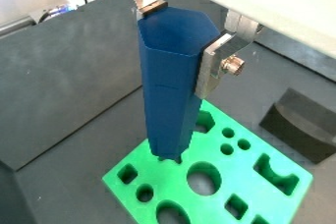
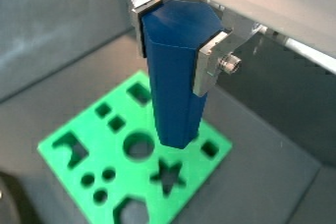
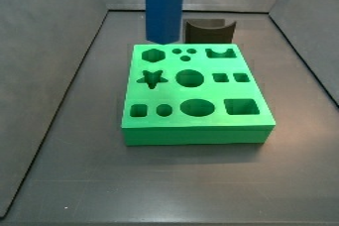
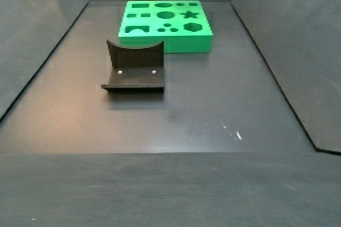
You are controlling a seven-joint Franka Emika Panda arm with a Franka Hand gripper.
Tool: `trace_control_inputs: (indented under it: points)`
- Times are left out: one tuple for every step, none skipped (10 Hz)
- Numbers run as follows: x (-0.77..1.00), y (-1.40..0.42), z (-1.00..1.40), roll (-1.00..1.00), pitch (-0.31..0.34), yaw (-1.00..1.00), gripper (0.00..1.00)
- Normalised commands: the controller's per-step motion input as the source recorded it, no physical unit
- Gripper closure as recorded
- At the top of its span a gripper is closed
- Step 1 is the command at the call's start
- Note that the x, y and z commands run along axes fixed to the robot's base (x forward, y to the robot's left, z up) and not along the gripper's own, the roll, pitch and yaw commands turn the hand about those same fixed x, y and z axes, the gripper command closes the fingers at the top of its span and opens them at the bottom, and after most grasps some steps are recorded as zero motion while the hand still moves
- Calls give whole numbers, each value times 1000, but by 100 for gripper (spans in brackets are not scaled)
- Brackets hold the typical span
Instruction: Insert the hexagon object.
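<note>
My gripper (image 1: 184,33) is shut on the upper end of the hexagon object (image 1: 168,90), a long blue faceted bar that hangs upright. Both wrist views show it, with a silver finger on each side of the bar (image 2: 178,90) in my gripper (image 2: 178,41). The bar's lower end hovers over the green board (image 1: 292,194) near one edge. In a side view the bar (image 3: 162,2) comes down from the top edge and ends just above the board's far side, close to the hexagon hole (image 3: 157,56). The gripper is out of both side views.
The green board (image 3: 199,131) has several shaped holes and lies on the dark floor between grey walls. The dark fixture (image 3: 208,30) stands just beyond it, and shows too in a side view (image 4: 134,67) in front of the board (image 4: 167,42).
</note>
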Motion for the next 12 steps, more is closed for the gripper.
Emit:
trace_control_inputs:
  points:
    - [-266,883,-1000,84,-114,89,100]
    - [-231,989,-1000,71,-93,0,100]
    - [-237,986,-1000,69,-94,0,100]
    - [-234,1000,-1000,59,-97,0,100]
    - [-154,863,-194,-27,-59,0,100]
    - [-11,683,-34,-97,-27,0,100]
    - [37,434,0,-84,-10,0,100]
    - [94,214,-111,-43,-43,0,100]
    - [49,0,-257,0,-77,0,100]
    - [89,-223,-37,0,-11,0,100]
    - [91,-157,-186,16,-36,0,100]
    - [151,-51,-254,16,-36,0,100]
